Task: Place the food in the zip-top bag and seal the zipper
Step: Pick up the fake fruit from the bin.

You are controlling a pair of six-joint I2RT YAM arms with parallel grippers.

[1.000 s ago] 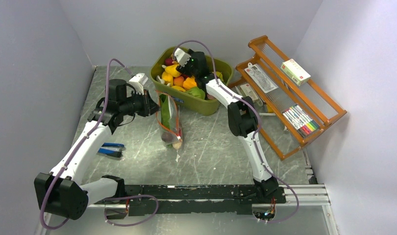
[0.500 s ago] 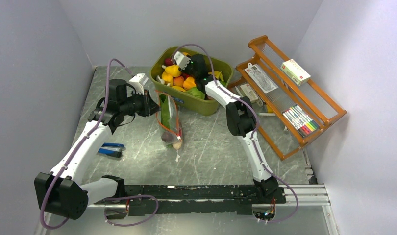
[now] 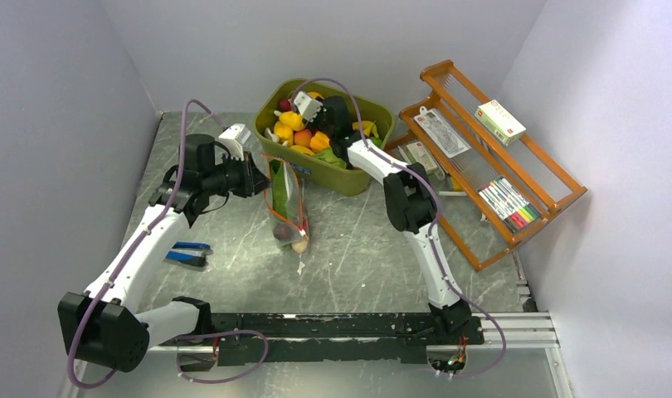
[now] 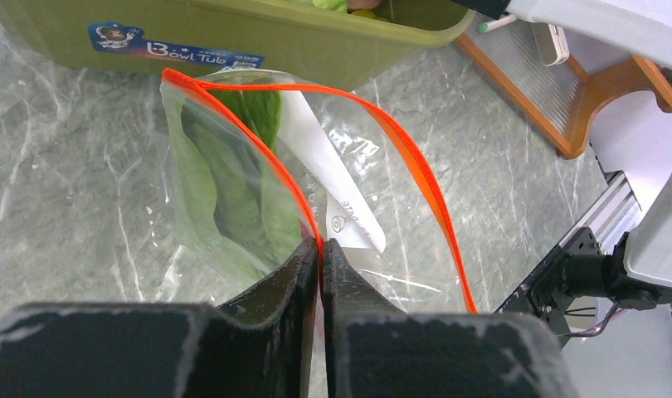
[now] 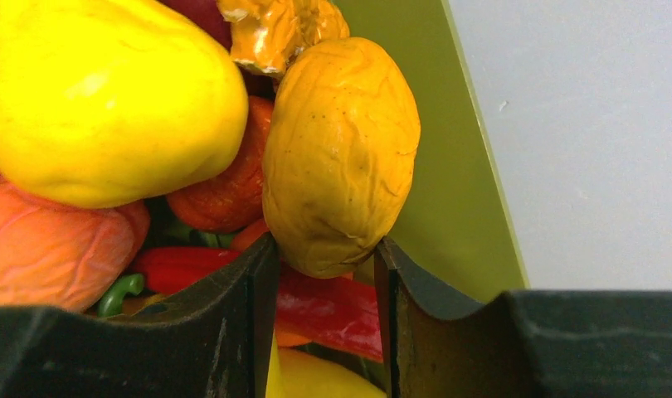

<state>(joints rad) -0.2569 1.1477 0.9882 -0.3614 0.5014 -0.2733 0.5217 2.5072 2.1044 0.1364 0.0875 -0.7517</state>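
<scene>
The zip-top bag stands upright on the table, just in front of the green tub, mouth uppermost. The left claw is clenched on the near lip of the orange zipper. Judged purpose: to keep the bag erect and its mouth gaping for loading. A green leaf is already inside.

The right claw is down in the tub, jaws pressed against both flanks of a wrinkled orange fruit: a grasp, by appearance.

The overhead view gives the bag's position and small pieces at its bottom, but the arm hides that grasp, and only the right wrist view shows it. Only the left wrist view shows the pinch and the far lip bowed away.
</scene>
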